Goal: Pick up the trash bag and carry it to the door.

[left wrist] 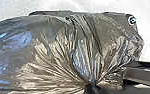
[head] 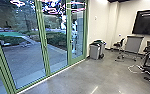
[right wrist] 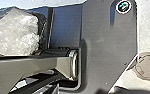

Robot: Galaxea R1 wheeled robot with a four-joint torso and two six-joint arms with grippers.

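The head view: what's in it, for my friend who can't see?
Tall glass panels in green frames look out on a paved yard. Inside, across a grey floor, grey bins stand by a pale wall. Farther right are a chair and a big dark screen.

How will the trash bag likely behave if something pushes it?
The trash bag is probably floppy, its film creased and wrinkled. Its shiny surface may be slippery. Pushed, it would likely give rather than stay stiff, since folds fan from one gathered point.
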